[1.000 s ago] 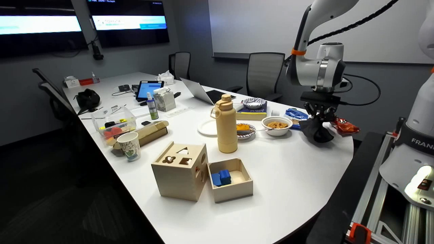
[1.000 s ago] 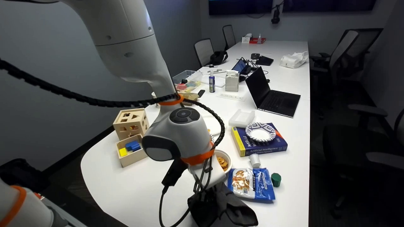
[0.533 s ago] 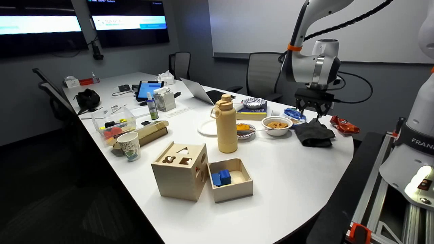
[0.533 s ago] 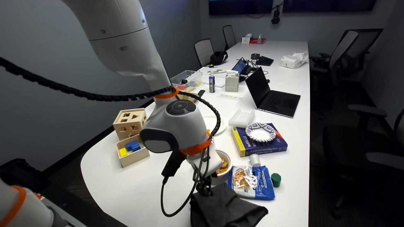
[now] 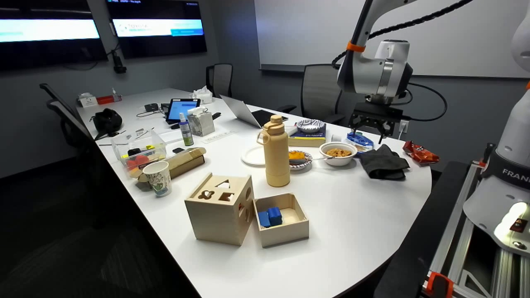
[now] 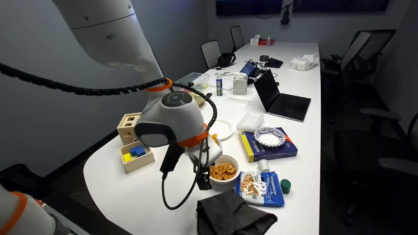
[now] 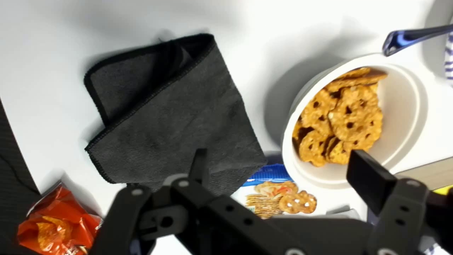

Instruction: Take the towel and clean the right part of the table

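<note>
Just released the towel (image 7: 184, 120), now folded on the counter (image 7: 60, 74) at nine o'clock of the bowl (image 7: 403, 109) in wrist view; risen clear with tool (image 7: 281, 161) spread wide, probably done wiping.

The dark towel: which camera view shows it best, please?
The wrist view: the towel appears largest, its fold and stitched edge clear, though the gripper hides part of it. In an exterior view, the towel looks whole but small; in an exterior view, the picture's bottom edge cuts the towel off.
</note>
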